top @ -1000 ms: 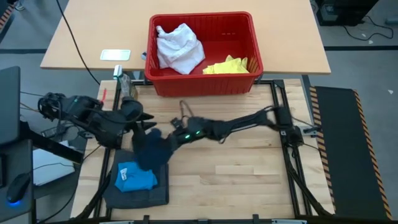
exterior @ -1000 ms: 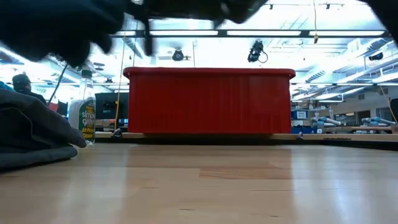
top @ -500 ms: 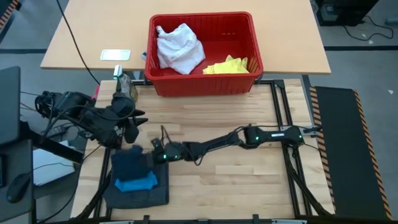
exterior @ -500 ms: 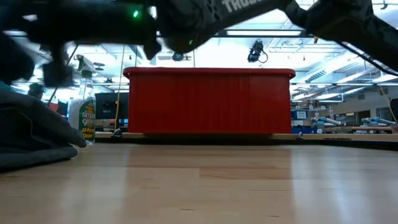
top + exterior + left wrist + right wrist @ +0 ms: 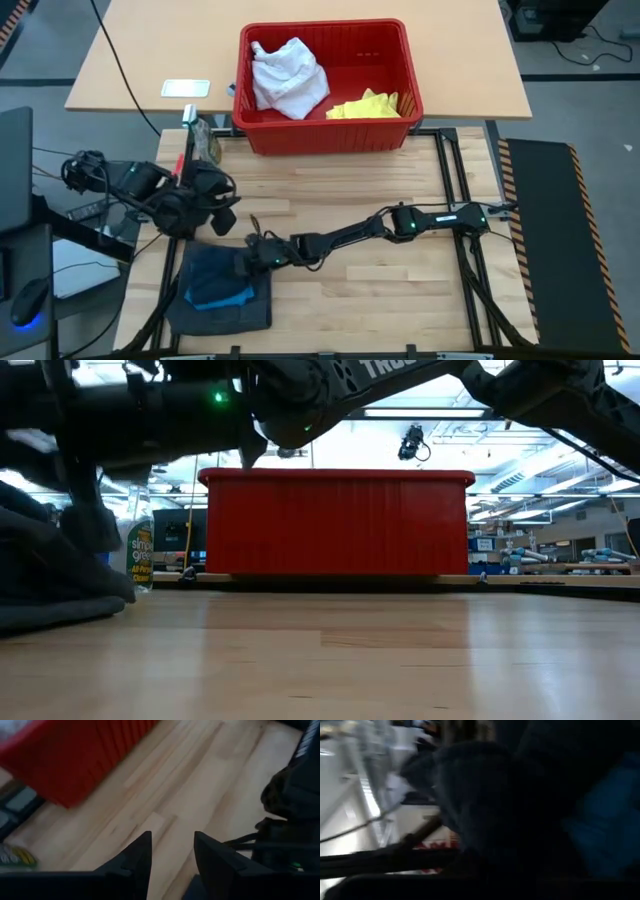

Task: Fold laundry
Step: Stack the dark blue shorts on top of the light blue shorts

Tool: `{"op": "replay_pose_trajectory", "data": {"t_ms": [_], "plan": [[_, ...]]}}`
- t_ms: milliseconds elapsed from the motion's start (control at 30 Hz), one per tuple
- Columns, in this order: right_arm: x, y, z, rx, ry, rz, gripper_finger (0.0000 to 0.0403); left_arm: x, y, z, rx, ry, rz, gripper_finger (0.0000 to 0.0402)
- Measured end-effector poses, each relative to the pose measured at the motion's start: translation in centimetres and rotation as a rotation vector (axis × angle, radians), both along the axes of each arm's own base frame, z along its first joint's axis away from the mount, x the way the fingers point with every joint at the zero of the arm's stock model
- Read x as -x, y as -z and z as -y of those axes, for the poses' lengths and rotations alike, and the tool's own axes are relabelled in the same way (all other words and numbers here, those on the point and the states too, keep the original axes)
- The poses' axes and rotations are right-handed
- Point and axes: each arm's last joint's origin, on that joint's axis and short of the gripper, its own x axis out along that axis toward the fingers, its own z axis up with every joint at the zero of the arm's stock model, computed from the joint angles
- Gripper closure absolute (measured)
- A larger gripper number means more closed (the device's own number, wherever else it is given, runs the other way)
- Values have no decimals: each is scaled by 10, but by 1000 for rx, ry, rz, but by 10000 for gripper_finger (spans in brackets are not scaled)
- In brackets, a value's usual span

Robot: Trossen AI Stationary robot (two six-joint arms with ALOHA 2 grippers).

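A pile lies at the table's near left. The dark grey garment [image 5: 228,312] is at the bottom and the bright blue one [image 5: 215,297] is on it. The dark navy one [image 5: 210,264] lies across the top. My right gripper [image 5: 250,258] is low at the navy garment's right edge. Its wrist view shows navy cloth [image 5: 485,805] and blue cloth [image 5: 605,820] close up. My left gripper [image 5: 222,210] [image 5: 170,855] is open over bare wood, just far of the pile. The white garment [image 5: 288,78] and yellow garment [image 5: 365,105] lie in the red basket [image 5: 325,28].
The red basket [image 5: 335,525] stands at the far middle of the table. A spray bottle [image 5: 200,135] [image 5: 138,555] stands left of it. My right arm [image 5: 400,222] stretches low across the table's middle. Bare wood lies right of the pile and near the front edge.
The navy garment, held up above the table a second ago, has come down onto the pile and now lies spread over the blue one. My right gripper went down and toward the near left with it, the arm stretching out low. My left gripper came down a little.
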Motion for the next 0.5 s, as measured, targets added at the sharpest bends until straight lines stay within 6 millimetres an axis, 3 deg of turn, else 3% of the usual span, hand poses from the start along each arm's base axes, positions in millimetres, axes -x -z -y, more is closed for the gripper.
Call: {"op": "replay_pose_trajectory", "data": {"t_ms": [133,267,500], "plan": [[2,7,0,11,-113,-57,271,-2,12,3,79,-26,-30,253],[3,0,2,34,-259,-20,218,0,16,9,116,-16,-31,253],[14,-41,3,203,-312,-16,171,0,30,20,189,-26,-43,253]]}}
